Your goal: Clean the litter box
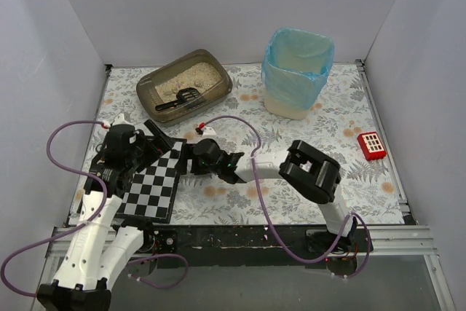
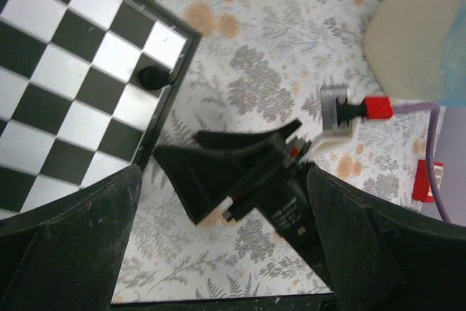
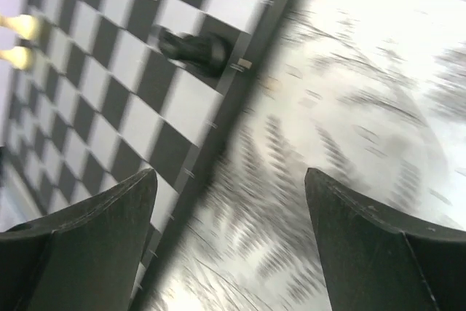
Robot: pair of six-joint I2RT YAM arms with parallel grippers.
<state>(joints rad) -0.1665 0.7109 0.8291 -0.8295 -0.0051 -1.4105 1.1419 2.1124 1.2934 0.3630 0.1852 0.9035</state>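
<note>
The litter box, a dark brown tray with beige litter, stands at the back left of the table. A black slotted scoop lies in it. My left gripper is open and empty over the far right corner of the chessboard. In the left wrist view the left gripper looks across at my right gripper's fingers. My right gripper is open and empty, low at the board's right edge. The right wrist view is blurred and shows the right gripper wide apart over the floral mat. The litter box is in neither wrist view.
A beige bin with a blue bag stands at the back right and also shows in the left wrist view. A red block lies at the right. A black chess piece stands on the board's edge square. White walls enclose the table.
</note>
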